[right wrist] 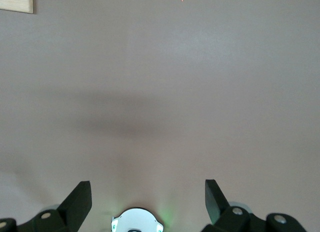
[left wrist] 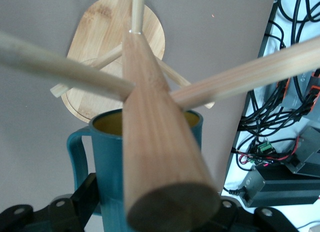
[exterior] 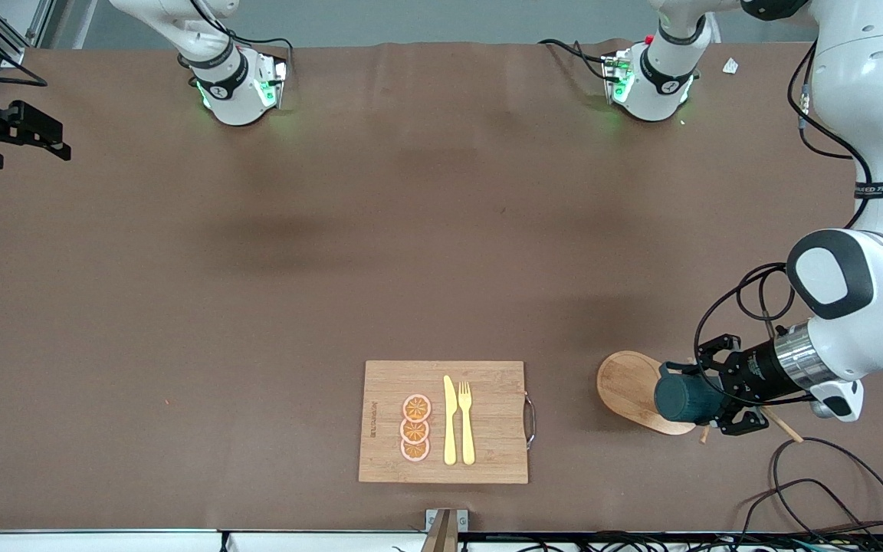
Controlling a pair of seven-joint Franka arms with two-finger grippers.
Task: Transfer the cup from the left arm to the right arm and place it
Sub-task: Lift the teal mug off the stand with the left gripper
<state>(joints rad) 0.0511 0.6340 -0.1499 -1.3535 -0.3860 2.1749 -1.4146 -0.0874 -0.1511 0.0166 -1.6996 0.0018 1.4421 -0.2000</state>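
The dark teal cup [exterior: 679, 399] lies on its side in my left gripper [exterior: 717, 392], which is shut on it over the edge of the wooden peg rack's oval base [exterior: 625, 383]. In the left wrist view the cup [left wrist: 110, 162] shows its mustard inside and its handle [left wrist: 77, 157], close against the rack's post [left wrist: 155, 157]. Black fingers [left wrist: 82, 194] flank the cup. Whether the cup hangs on a peg is hidden. My right gripper [exterior: 58, 142] waits open and empty over bare table at the right arm's end; its fingers [right wrist: 80, 197] stand wide apart.
A bamboo cutting board [exterior: 487, 460] near the front edge carries three orange slices [exterior: 415, 428], a yellow knife [exterior: 450, 420] and a yellow fork [exterior: 466, 422]. Loose cables [exterior: 817, 491] lie at the front edge by the left arm's end. Rack pegs [left wrist: 250, 67] stick out around the cup.
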